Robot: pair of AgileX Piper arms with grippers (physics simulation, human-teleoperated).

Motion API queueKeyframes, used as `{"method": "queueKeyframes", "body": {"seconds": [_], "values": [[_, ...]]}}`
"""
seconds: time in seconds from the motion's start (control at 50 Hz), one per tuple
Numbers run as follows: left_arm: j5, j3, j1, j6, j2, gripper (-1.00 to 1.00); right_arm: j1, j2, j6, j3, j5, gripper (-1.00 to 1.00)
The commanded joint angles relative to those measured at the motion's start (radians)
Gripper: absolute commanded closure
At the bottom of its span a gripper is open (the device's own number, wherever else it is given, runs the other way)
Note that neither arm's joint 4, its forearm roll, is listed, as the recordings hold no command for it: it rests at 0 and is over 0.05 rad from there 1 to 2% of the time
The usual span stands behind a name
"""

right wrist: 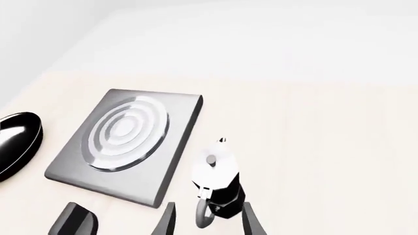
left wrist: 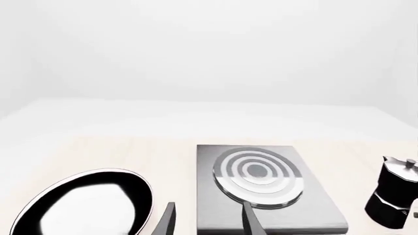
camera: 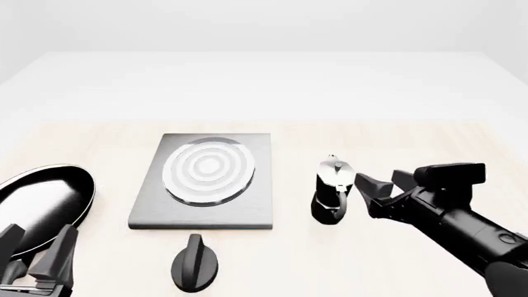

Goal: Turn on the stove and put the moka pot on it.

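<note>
The stove's dark-grey slab (camera: 206, 210) with silver-white rings lies mid-table, also in the wrist views (left wrist: 313, 205) (right wrist: 166, 161). Its black round knob (camera: 195, 266) (right wrist: 75, 221) sits apart, in front of the slab. Right of the slab the moka pot (camera: 332, 193) (right wrist: 220, 182) (left wrist: 394, 193) stands upright, its loop handle toward the arms. My right gripper (camera: 381, 184) (right wrist: 209, 225) is open just right of the pot, the handle showing between its fingertips without touching them. My left gripper (camera: 34, 242) (left wrist: 209, 223) is open and empty at the front left, beside the pan.
A glossy black frying pan (camera: 37, 201) (left wrist: 85, 205) (right wrist: 16, 139) lies left of the stove, close to my left gripper. The light wooden table (camera: 396, 142) runs back to a white surround.
</note>
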Motion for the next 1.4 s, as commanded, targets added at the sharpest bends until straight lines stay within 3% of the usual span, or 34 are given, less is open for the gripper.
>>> {"method": "queueKeyframes", "body": {"seconds": [0.02, 0.94, 1.4], "values": [[0.007, 0.004, -0.004, -0.013, -0.004, -1.0, 0.007, 0.091, 0.01, 0.017, -0.069, -1.0], [-0.004, 0.017, 0.011, -0.032, 0.027, -1.0, 0.049, 0.367, 0.056, 0.062, -0.326, -1.0], [-0.044, 0.023, 0.026, -0.07, 0.082, -1.0, 0.077, 0.448, 0.097, 0.075, -0.399, -1.0]]}}
